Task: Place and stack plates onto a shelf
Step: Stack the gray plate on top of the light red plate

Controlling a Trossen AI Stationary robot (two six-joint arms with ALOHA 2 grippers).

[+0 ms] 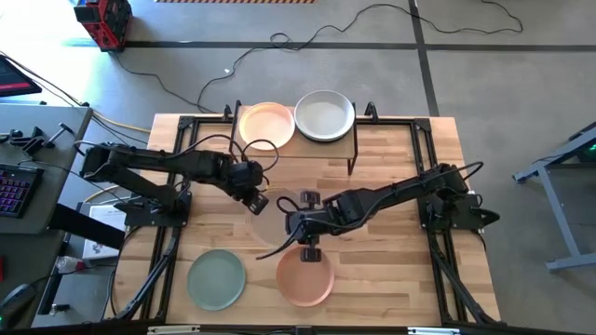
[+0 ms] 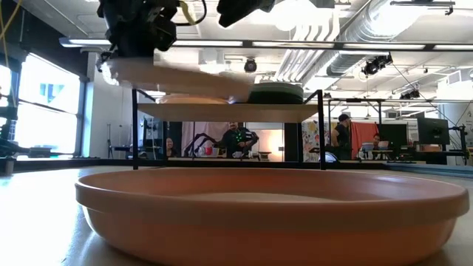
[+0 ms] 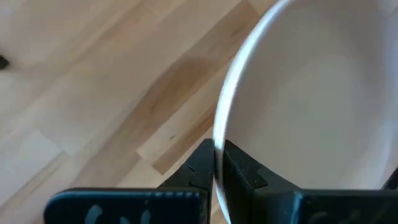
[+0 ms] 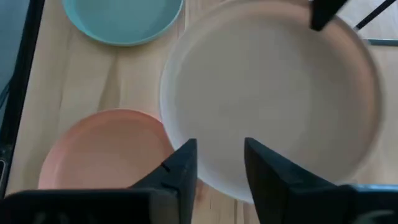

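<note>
A whitish plate [image 1: 277,212] hangs above the middle of the table between my two grippers. My left gripper [image 1: 256,198] is shut on its left rim. My right gripper [image 4: 221,162] is open above the plate near its opposite rim, both fingers clear of it. A peach plate [image 1: 265,123] and a pale grey plate [image 1: 324,115] rest side by side on the shelf [image 1: 307,151] at the table's far edge. A sage green plate [image 1: 216,279] and a terracotta plate [image 1: 304,276] lie flat on the table near its front edge. My left gripper pinches the whitish plate's rim [image 3: 219,134] between its two fingers, one inside the plate and one outside. The fingers come slanting down from the table's left. The plate [image 2: 170,74] is lifted clear of the table and nearly level.
Black frame rails [image 1: 163,251] run along the table's left and right sides by the arm bases. The shelf's black legs [image 1: 352,160] stand just beyond the held plate. In the low view the terracotta plate [image 2: 266,214] fills the foreground, and people sit in the room behind.
</note>
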